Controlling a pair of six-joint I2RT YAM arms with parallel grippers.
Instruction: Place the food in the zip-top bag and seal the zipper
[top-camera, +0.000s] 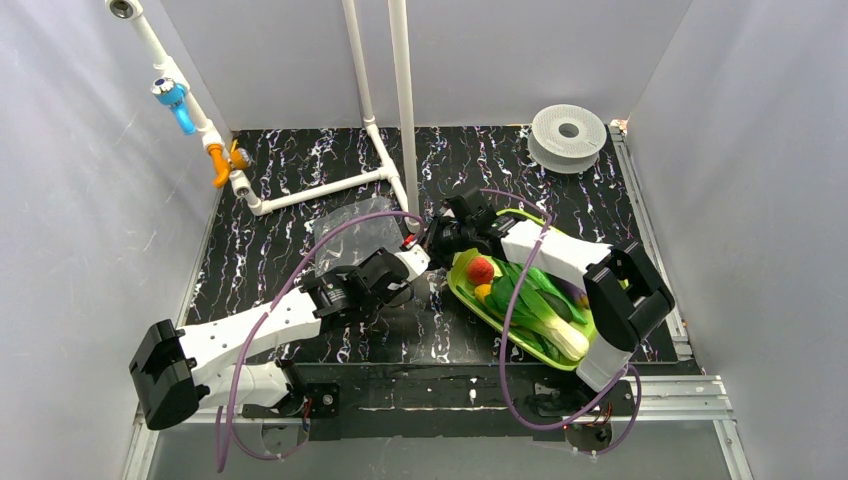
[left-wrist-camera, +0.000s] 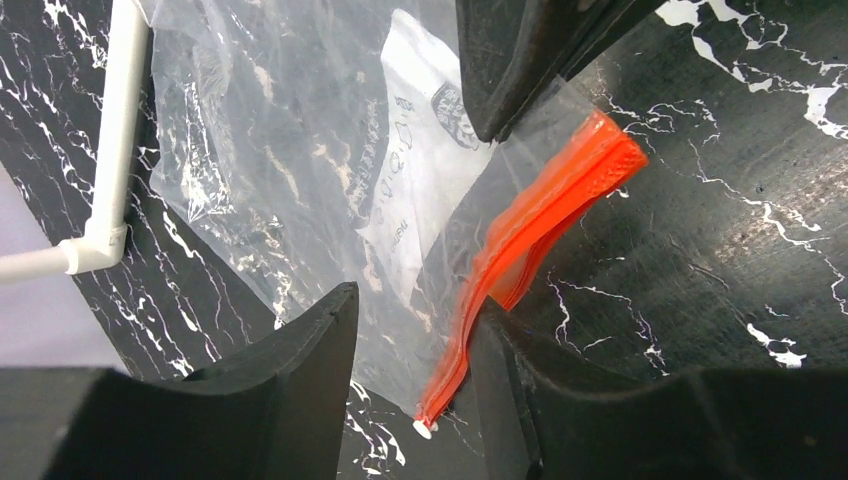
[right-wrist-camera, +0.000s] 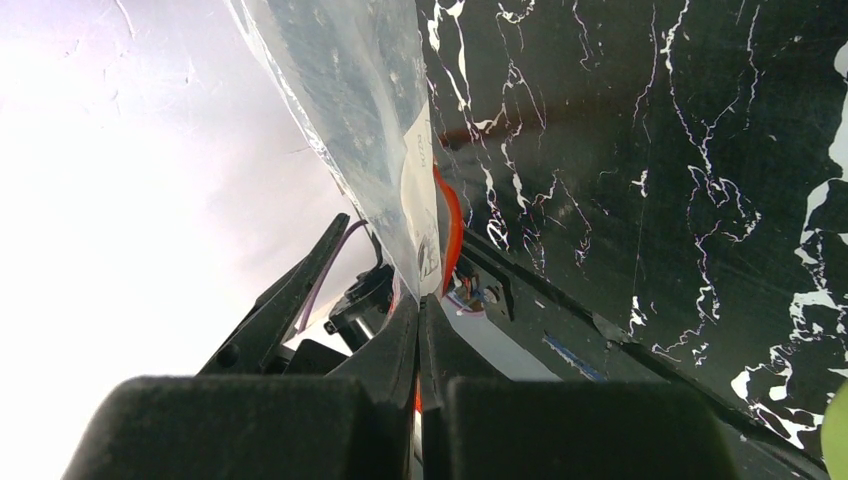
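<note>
Top external: lime-green oval tray holds round red tomato, long green vegetables. Right gripper pinches crinkly clear plastic bag; left gripper, fingers parted, straddles its red-orange zipper strip

You've got a black tabletop with white marble-style veining. On or above it:
- lime-green oval tray at near right, angled, long axis running from the centre toward the near-right corner
- white spool lying flat in the far-right corner, well apart from the tray
- white pipe frame at far left-centre, its foot bar running across the surface and uprights rising from it
- clear bag left of centre, on the near side of that foot bar, between it and the tray

The bag is crinkled, and you can't tell how much of it sits flat.
</note>
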